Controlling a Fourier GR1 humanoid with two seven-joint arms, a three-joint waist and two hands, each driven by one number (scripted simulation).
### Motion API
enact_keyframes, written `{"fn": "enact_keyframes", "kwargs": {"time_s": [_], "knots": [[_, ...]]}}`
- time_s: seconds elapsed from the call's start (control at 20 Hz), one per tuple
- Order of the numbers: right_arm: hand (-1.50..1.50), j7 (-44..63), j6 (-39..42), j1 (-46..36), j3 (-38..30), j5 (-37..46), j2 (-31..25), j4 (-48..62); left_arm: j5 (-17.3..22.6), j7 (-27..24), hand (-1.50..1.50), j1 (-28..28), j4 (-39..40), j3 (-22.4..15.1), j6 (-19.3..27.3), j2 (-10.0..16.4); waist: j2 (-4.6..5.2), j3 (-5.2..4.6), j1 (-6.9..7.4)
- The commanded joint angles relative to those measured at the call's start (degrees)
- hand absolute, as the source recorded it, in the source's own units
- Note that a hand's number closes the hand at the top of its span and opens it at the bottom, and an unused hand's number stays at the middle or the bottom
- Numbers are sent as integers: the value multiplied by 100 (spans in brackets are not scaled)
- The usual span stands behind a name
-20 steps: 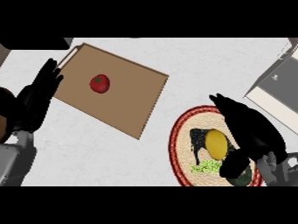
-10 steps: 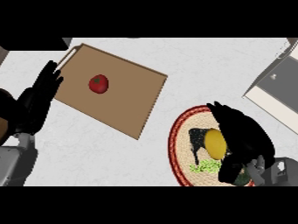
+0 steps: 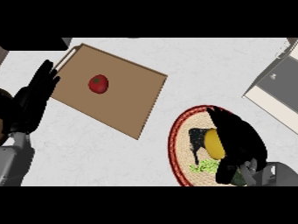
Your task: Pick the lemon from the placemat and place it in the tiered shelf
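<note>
- The left hand [image 3: 35,103] sits at the left edge, open with fingers straight and up. It's just resting and holds nothing.
- Next over is a flat brown board [image 3: 132,100], wood-looking with square corners, and a glossy red tomato [image 3: 99,83] on it. Not our job.
- The pale marbled desk [image 3: 196,57] lies all around.
- Near right is the round placemat [image 3: 179,153], a woven straw look with a red rim. The lemon [image 3: 214,143] lies on it, bright yellow and oval, beside something green [image 3: 206,166].
- We reckon the lemon is light, fairly stiff, waxy and keen to roll. We'd wrap it across its fat middle, not the ends.
- The right hand [image 3: 244,140] arches over the lemon's right side. We can't tell if it has closed on it.
- The tiered shelf [image 3: 286,83] is far right, all flat white and grey panels, well apart from the placemat.
</note>
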Motion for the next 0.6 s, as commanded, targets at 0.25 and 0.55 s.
{"fn": "enact_keyframes", "kwargs": {"time_s": [0.25,0.55], "knots": [[-150,-593,76,387,-421,734,560,761,-259,-20,0,-89,107,64,-105,-309,2,1,-3],[-150,-790,-12,322,-511,1313,1215,1401,-419,276,0,-147,-194,187,-46,-354,2,2,6]]}}
